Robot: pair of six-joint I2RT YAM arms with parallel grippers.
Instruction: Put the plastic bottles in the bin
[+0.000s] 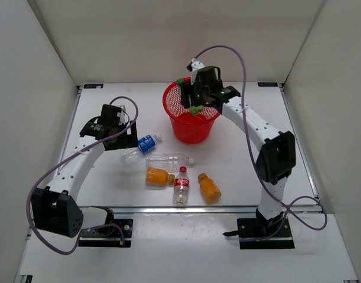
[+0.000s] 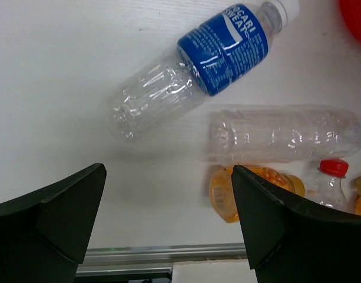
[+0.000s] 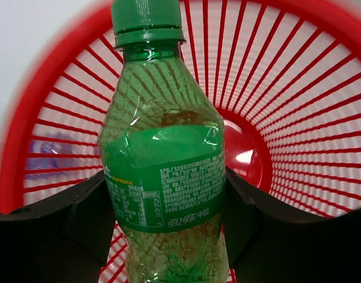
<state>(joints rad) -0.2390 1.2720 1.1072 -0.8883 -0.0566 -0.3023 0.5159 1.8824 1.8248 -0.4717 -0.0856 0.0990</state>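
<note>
Progress looks early: no bottle lies inside the bin (image 1: pixel 166 101) yet. Jaws wide apart, the left gripper (image 2: pixel 168 177) hovers above the blue-labelled bottle (image 1: pixel 146 144), crinkled clear plastic lying on the white table (image 1: pixel 127 191). Beside it lie the ribbed clear bottle (image 1: pixel 166 160), an orange-filled bottle (image 1: pixel 158 175), the red-capped cola bottle (image 1: pixel 181 186) and a second orange bottle (image 1: pixel 209 187). Further right, the right gripper (image 1: pixel 196 101) is clamped on the green bottle (image 3: pixel 162 171), held upright over the round red mesh bin.

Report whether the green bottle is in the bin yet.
Not in: the green bottle hangs clamped in the right pincer over the bin.
</note>
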